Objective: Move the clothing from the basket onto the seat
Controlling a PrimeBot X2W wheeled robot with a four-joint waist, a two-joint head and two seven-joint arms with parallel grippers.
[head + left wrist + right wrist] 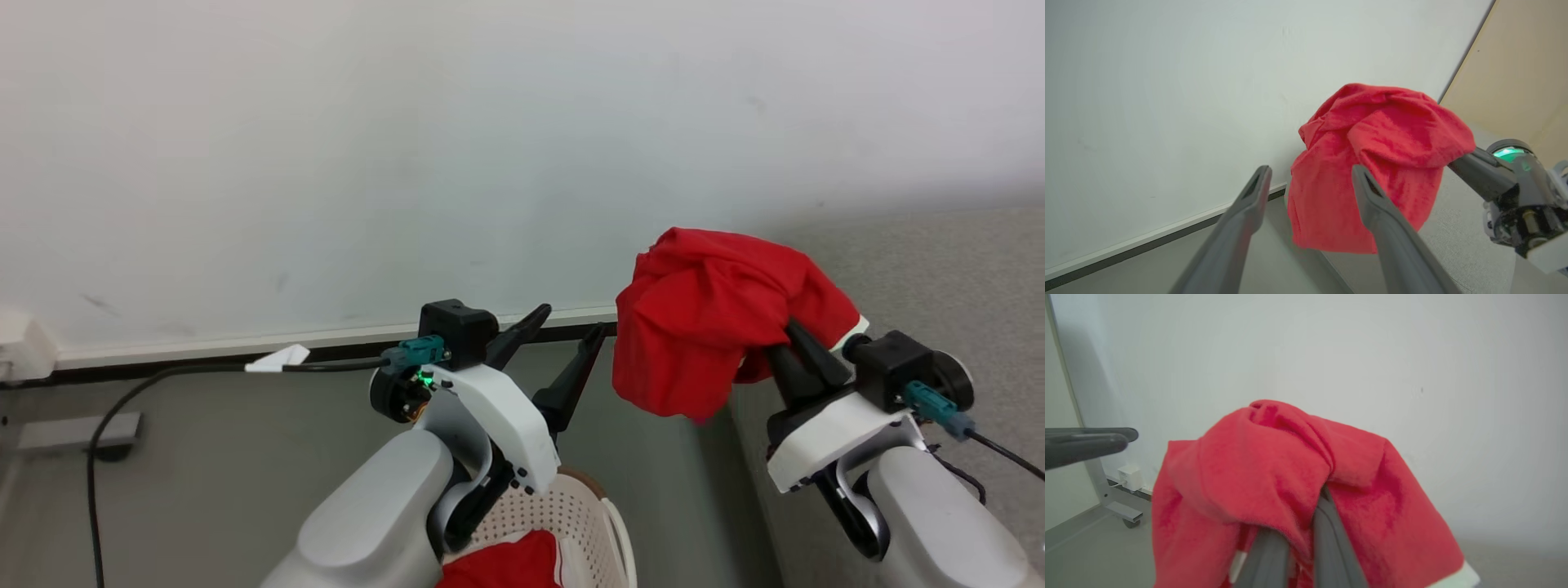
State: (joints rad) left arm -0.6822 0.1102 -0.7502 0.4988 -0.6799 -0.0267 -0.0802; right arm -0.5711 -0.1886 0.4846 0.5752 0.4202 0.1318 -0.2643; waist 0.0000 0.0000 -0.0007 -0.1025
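Note:
A bunched red garment of the clothing hangs in the air, draped over my right gripper, which is shut on it with its fingertips buried in the folds. The right wrist view shows the garment covering that gripper. My left gripper stands open and empty just left of the garment, not touching it; in its own wrist view its fingers frame the cloth. Below my left arm sits the basket with more red clothing inside. The grey seat lies at the right, under my right arm.
A white wall and a dark baseboard run close behind. A black cable trails over the grey floor at the left, near a white box and a flat grey stand foot.

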